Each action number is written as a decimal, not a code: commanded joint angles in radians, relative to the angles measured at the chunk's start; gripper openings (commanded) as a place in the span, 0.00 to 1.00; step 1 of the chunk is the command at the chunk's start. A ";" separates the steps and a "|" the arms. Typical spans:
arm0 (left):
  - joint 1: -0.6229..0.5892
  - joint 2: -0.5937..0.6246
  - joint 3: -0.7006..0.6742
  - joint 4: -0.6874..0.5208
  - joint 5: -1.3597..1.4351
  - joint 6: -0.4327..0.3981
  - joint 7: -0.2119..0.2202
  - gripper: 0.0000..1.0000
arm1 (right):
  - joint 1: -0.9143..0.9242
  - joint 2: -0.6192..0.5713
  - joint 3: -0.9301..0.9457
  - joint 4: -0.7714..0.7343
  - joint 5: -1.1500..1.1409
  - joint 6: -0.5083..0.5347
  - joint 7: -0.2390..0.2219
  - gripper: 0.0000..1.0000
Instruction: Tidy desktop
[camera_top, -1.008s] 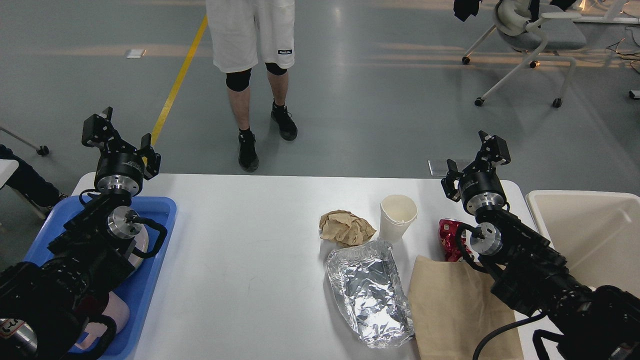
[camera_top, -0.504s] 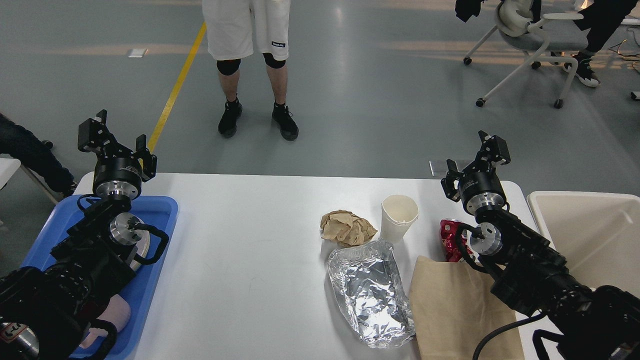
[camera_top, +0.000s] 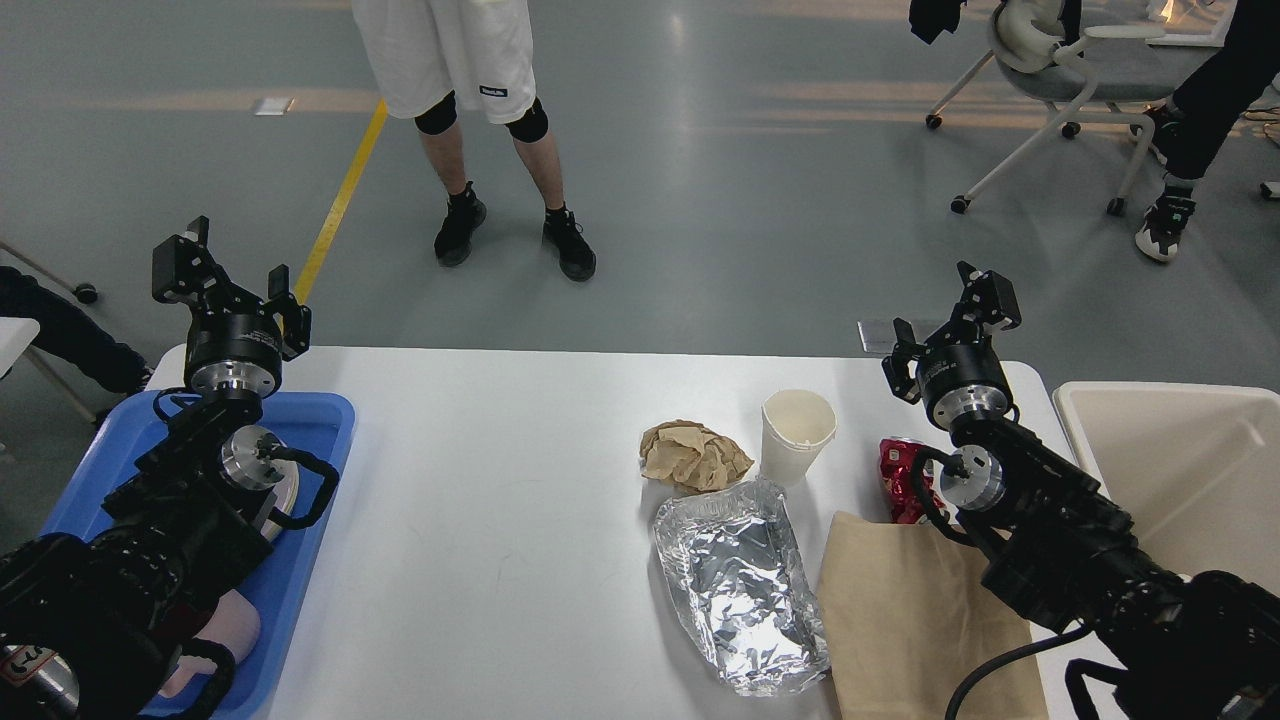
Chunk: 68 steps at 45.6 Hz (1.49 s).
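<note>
White desktop (camera_top: 480, 520) | left gripper (camera_top: 228, 285) spread, empty | right gripper (camera_top: 955, 315) spread, empty

Desktop (camera_top: 480, 480) holds crumpled paper (camera_top: 693, 456), paper cup (camera_top: 797, 433), foil tray (camera_top: 740, 585); both arms raised, fingers spread, empty.

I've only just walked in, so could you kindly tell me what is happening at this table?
Nothing is being handled yet. The left gripper and right gripper are both open and empty, raised over the far edge of the desktop. A crumpled brown paper, a paper cup, a foil tray, a crushed red can and a flat brown bag lie on it. A blue tray sits left, a cream bin right.
</note>
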 joint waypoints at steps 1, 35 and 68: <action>0.000 0.000 0.000 0.000 0.000 0.000 0.000 0.96 | 0.000 0.000 0.000 0.000 0.000 0.000 0.000 1.00; 0.000 -0.005 0.000 0.000 0.000 0.000 0.000 0.96 | 0.021 -0.006 0.000 0.000 0.000 -0.002 -0.006 1.00; 0.000 -0.005 0.000 0.000 0.000 0.000 0.000 0.96 | 0.078 -0.152 0.000 -0.003 0.000 0.001 -0.003 1.00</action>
